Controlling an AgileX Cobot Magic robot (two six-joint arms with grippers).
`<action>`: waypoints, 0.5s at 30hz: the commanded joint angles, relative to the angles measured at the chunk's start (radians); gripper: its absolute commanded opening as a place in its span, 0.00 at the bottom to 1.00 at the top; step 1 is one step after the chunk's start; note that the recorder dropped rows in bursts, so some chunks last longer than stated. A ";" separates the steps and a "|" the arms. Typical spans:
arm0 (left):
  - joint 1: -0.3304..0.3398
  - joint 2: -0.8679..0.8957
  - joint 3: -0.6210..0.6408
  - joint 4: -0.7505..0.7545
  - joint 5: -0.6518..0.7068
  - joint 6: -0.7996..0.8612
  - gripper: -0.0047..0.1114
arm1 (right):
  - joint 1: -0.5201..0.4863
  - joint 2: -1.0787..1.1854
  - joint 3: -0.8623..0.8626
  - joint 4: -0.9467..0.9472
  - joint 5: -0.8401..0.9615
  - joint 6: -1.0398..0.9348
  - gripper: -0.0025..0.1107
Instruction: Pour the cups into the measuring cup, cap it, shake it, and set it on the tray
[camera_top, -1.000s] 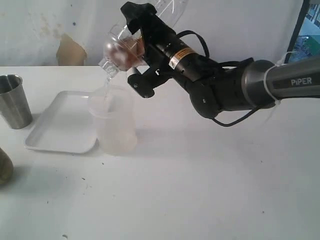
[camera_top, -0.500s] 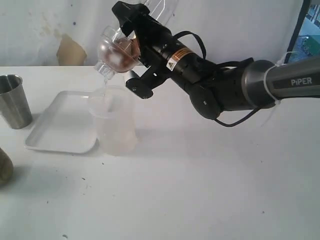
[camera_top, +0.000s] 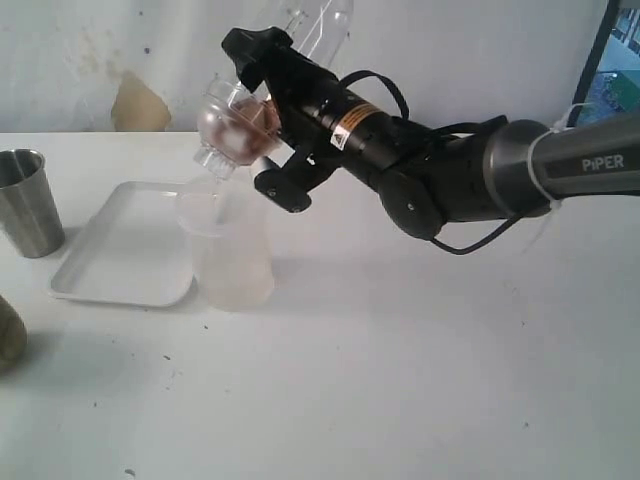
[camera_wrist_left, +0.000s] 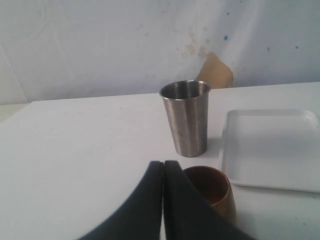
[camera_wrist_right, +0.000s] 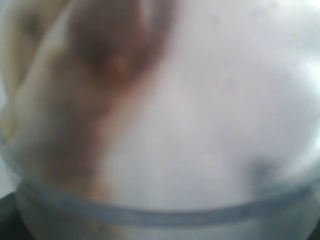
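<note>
Right wrist cam is blurry plastic, but in the exterior view I see my right gripper (camera_top: 262, 115) spread wide around the measuring cup (camera_top: 325, 20), over the frosted tub (camera_top: 232, 255) on the tabletop's left half. Its long axis slants, cap (camera_top: 228, 125) end down-left. Left wrist cam: left gripper (camera_wrist_left: 163, 190) pinched closed, empty, by the brown cup (camera_wrist_left: 217, 192).

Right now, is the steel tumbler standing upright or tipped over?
Upright: the steel tumbler stands on its narrower base on the table, open mouth up, just outside the white tray.
</note>
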 joint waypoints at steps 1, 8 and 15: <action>-0.005 -0.005 0.005 -0.008 -0.009 0.000 0.05 | -0.018 -0.014 -0.006 0.016 -0.004 -0.018 0.02; -0.005 -0.005 0.005 -0.008 -0.009 0.000 0.05 | -0.071 -0.014 -0.006 0.042 0.048 -0.018 0.02; -0.005 -0.005 0.005 -0.008 -0.009 0.000 0.05 | -0.079 -0.014 -0.006 0.047 0.068 -0.018 0.02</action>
